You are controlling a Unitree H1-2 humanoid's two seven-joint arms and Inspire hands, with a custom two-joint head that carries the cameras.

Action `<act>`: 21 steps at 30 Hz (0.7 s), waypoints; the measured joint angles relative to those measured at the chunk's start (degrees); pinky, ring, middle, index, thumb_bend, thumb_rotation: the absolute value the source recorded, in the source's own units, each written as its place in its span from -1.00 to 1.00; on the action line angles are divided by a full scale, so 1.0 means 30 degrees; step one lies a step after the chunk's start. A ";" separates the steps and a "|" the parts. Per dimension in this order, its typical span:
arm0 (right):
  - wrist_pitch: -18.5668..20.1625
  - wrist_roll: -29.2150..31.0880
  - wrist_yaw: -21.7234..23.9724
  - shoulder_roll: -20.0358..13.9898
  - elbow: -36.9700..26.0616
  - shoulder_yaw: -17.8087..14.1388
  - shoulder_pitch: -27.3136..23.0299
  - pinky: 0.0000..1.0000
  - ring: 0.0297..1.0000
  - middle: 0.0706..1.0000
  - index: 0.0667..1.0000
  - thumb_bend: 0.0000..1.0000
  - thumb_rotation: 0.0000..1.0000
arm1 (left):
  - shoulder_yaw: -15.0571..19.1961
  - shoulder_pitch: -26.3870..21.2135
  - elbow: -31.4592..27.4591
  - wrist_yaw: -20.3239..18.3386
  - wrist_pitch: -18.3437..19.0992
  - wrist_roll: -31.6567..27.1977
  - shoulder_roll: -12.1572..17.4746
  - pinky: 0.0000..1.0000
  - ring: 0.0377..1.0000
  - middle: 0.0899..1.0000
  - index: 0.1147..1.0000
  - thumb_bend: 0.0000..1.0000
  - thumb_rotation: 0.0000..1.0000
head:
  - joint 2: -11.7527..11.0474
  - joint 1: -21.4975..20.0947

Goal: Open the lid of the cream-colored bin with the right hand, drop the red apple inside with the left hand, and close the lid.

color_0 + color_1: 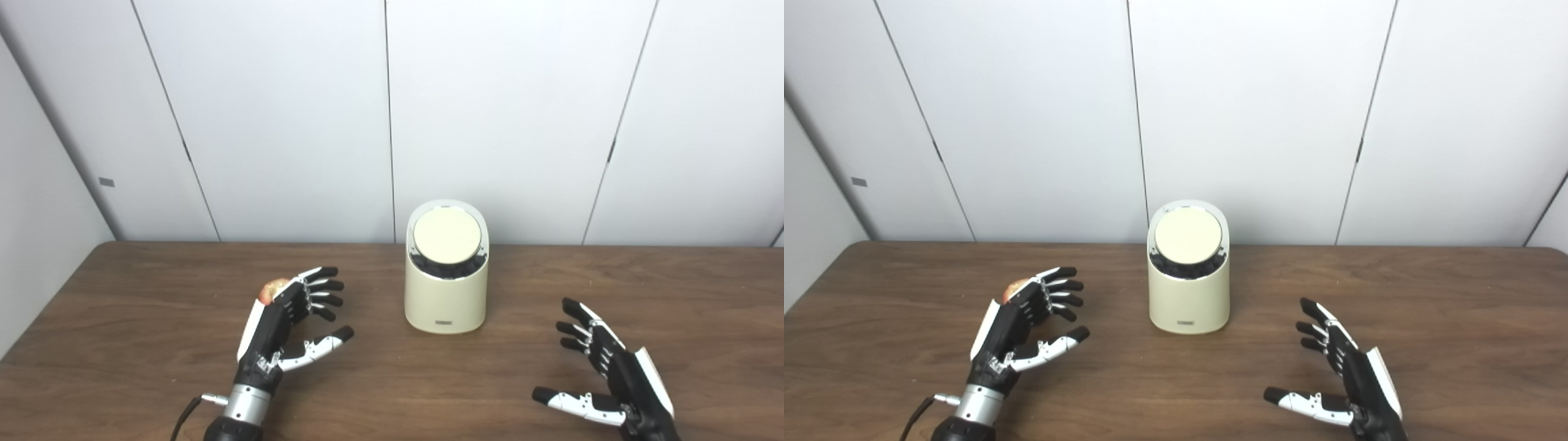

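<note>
Cream-colored bin (446, 294) stands upright on the brown wooden bench (392, 392), near the far edge and roughly midway between the left and right edges. Its round lid (447, 237) sits on the sloped top, tilted toward the camera side; a dark gap shows along the lid's lower rim. A small label is on the bin's front near the base.

Left hand (288, 318) hovers over the left half of the bench, to the left of the bin and apart from it. Fingers (321, 288) are spread and extended toward the bin, thumb stretched out below them; the hand holds nothing. A cable runs from its wrist toward the near edge.

Red apple (272, 289) lies on the bench directly behind the left hand, on its back-of-hand side, toward the far-left. Only the top of the apple shows above the hand; whether it touches the hand cannot be told. It is not within the fingers.

Right hand (603, 367) is near the near-right corner region, well apart from the bin. Fingers are splayed wide, thumb pointing left, palm facing the bin; it grasps nothing.

White wall panels (392, 110) stand behind the far edge.
</note>
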 measured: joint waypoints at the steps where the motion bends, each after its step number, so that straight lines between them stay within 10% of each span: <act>1: 0.0001 0.0001 0.0000 0.0000 -0.0003 0.0004 0.0000 0.55 0.64 0.80 0.72 0.54 -0.70 | 0.0007 0.0000 0.0000 -0.0021 0.0000 -0.0032 -0.0003 0.05 0.24 0.36 0.50 0.30 -1.00 | 0.0000 0.0000; 21: -0.0043 -0.1065 -0.0745 0.0549 0.0917 0.0345 -0.2412 0.40 0.58 0.77 0.82 0.51 -0.41 | 0.0047 -0.0410 0.0600 -0.0138 0.0000 0.0099 -0.0120 0.05 0.24 0.34 0.42 0.29 -1.00 | -0.1113 -0.0645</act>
